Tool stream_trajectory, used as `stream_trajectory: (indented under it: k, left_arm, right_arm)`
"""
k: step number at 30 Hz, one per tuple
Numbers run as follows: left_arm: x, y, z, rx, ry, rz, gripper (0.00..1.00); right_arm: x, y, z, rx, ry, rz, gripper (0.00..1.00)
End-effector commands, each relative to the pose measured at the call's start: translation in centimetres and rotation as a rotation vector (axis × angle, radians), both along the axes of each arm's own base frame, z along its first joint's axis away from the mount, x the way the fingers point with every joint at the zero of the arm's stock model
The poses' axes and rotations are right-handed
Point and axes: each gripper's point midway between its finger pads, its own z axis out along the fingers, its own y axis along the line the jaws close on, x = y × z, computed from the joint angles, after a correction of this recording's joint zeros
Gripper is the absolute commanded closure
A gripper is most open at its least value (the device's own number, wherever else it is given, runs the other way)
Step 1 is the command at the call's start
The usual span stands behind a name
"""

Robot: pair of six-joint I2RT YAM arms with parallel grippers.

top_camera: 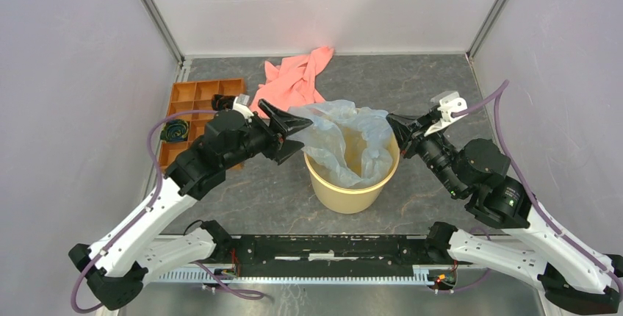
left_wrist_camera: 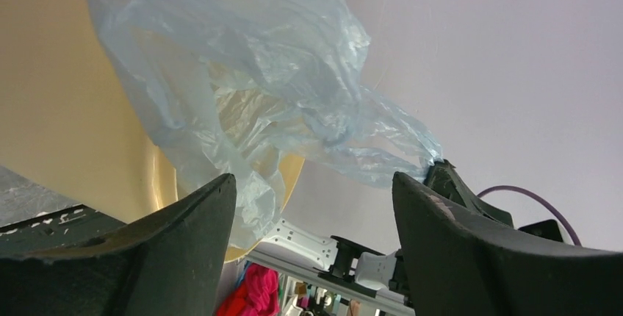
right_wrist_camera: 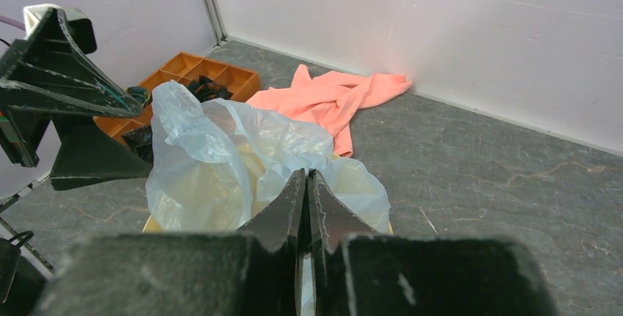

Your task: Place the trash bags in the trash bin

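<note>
1. The left arm (top_camera: 147,213) rises from its base at the near left corner of the table and reaches forward and inward, toward the table's middle.
2. The left gripper (top_camera: 311,134) points to the right and lies roughly level, with its jaws spread wide apart.
3. The right arm (top_camera: 514,235) rises from the near right corner and reaches forward and inward, bent at the elbow.
4. The right gripper (top_camera: 390,118) points left, its jaws pressed together and pinching an edge of the trash bag (top_camera: 345,136).
5. The two grippers face each other across the table's middle, apart.
</note>
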Motion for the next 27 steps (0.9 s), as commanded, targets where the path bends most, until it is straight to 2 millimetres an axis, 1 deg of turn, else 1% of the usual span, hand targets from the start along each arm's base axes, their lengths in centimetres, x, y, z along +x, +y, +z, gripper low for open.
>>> stream_trajectory:
  k: [1,2,3,4,5,6,7,8,12,14,16,19,22,23,24,27]
  left_arm:
    - [-0.3,1.5,3.2,0.010,-0.094,0.031,0.16]
    - [-0.2,1.4,3.2,0.004,-0.092,0.031,0.16]
    - [-0.2,1.0,3.4,-0.012,-0.091,0.022,0.22]
    - [-0.2,0.5,3.6,-0.032,-0.093,0.003,0.32]
    - [-0.2,-0.1,4.2,-0.056,-0.103,-0.018,0.38]
    - [-0.1,-0.5,4.8,-0.069,-0.116,-0.035,0.39]
    - [0.1,-0.8,5.3,-0.068,-0.128,-0.044,0.38]
    - [0.2,-0.9,5.6,-0.057,-0.133,-0.043,0.35]
    - [1.3,-0.4,4.7,0.006,-0.095,0.011,0.21]
    - [1.8,0.0,4.4,0.031,-0.079,0.048,0.18]
    - [2.1,-0.1,4.2,0.040,-0.065,0.058,0.17]
    - [2.9,-0.7,3.7,0.082,-0.039,0.052,0.19]
    - [3.9,-1.6,3.5,0.143,-0.063,0.025,0.29]
    - [4.1,-1.6,4.1,0.160,-0.094,0.017,0.30]
    - [4.4,-1.8,4.2,0.182,-0.110,0.007,0.31]
    - [4.7,-2.0,3.7,0.238,-0.119,-0.014,0.34]
  right_arm:
    - [-0.1,0.0,0.9,0.024,-0.031,0.006,0.93]
    - [-0.1,-0.1,0.9,0.023,-0.032,0.005,0.93]
    - [-0.1,-0.1,0.9,0.025,-0.034,0.004,0.93]
    - [-0.1,-0.1,0.9,0.025,-0.036,0.003,0.93]
    - [-0.1,-0.1,0.9,0.026,-0.037,0.004,0.93]
    - [-0.1,-0.1,0.9,0.024,-0.036,0.002,0.93]
    - [-0.1,-0.2,1.0,0.026,-0.037,0.002,0.93]
    - [-0.2,-0.2,1.1,0.029,-0.039,0.002,0.93]
    - [-0.2,-0.1,1.1,0.031,-0.043,0.007,0.93]
    - [-0.1,0.0,1.0,0.027,-0.043,0.006,0.93]
    - [0.1,0.0,0.7,0.021,-0.045,-0.006,0.93]
    - [0.5,-0.2,0.8,0.006,-0.050,-0.028,0.92]
    - [0.5,-0.3,1.4,0.013,-0.059,-0.031,0.92]
    - [0.5,-0.3,1.5,0.013,-0.063,-0.032,0.92]
    - [0.5,-0.5,1.7,0.016,-0.067,-0.040,0.92]
    - [0.8,-1.2,2.2,0.007,-0.070,-0.073,0.91]
